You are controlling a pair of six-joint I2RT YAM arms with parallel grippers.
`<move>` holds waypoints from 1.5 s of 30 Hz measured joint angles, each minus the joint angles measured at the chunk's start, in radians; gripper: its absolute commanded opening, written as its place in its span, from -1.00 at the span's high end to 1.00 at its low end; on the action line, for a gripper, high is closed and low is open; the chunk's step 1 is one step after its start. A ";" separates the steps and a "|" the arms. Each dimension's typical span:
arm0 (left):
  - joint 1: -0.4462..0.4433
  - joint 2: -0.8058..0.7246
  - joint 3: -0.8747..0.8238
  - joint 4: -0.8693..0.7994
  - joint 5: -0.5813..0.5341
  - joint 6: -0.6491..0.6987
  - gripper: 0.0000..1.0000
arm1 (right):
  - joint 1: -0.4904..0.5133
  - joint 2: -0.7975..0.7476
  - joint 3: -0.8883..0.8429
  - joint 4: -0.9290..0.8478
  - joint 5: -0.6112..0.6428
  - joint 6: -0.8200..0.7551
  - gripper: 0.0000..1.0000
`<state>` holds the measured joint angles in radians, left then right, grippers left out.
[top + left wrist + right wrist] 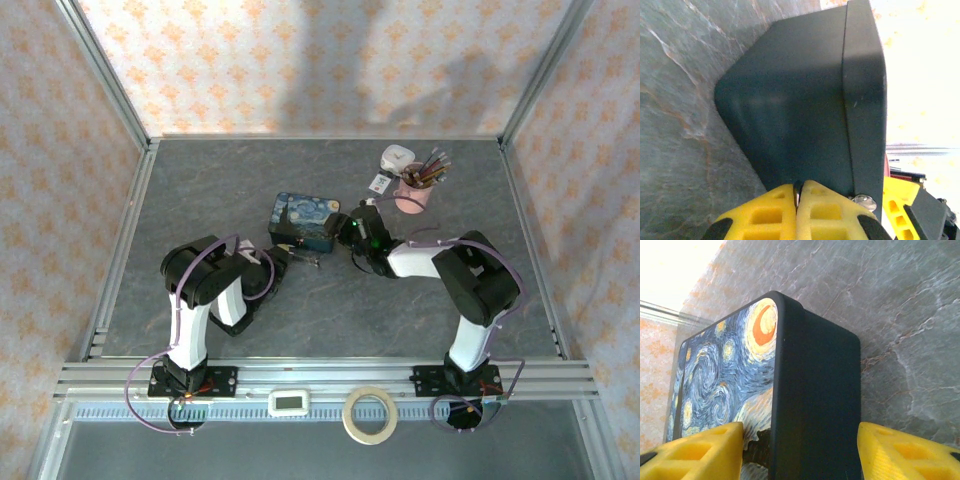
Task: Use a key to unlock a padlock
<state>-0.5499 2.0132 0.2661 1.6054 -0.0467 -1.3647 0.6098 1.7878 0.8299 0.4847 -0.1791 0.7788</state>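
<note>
Thin metal key (pixel 798 186) pinched edge-on in left end effector (pixel 797 199)

My top camera looks down from behind my bases over the whole tabletop (pixel 200 180). Wrist cameras peer past my left end effector (pixel 797 189) and right end effector (pixel 800 435), close against the painted tin (pixel 303 222), shared by all three.

The left arm (pixel 195 300) is raised from its base at the table's near edge and folded sharply at the elbow, with the forearm directed rightward toward the table's middle. The left gripper (pixel 797 192) is held low, its yellow fingers (pixel 765 212) pressed together. The right arm (pixel 470 290) is bent likewise and stretched leftward. The right gripper (pixel 800 440) is held with its fingers spread wide apart.
</note>
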 measured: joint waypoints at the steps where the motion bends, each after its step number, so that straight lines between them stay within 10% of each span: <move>1: 0.000 -0.001 -0.003 0.000 -0.008 -0.004 1.00 | 0.000 0.000 0.000 0.000 0.003 0.000 -0.18; 14: 0.000 -0.116 -0.075 -0.028 -0.014 0.008 1.00 | 0.000 0.000 0.074 -0.076 0.018 -0.079 -0.34; 19: 0.000 -0.281 -0.086 -0.126 0.013 0.049 1.00 | 0.000 -0.036 0.093 -0.097 0.016 -0.167 -0.98; 33: -0.012 -0.878 0.057 -1.077 0.093 0.368 1.00 | -0.024 -0.408 -0.034 -0.249 0.327 -0.380 -1.00; 45: -0.193 -0.719 0.155 -1.384 0.202 0.473 1.00 | -0.051 -0.435 -0.112 -0.314 0.476 -0.418 -1.00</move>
<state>-0.7429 1.2938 0.4210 0.2211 0.1551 -0.8921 0.5591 1.3525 0.7177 0.1707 0.2966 0.3611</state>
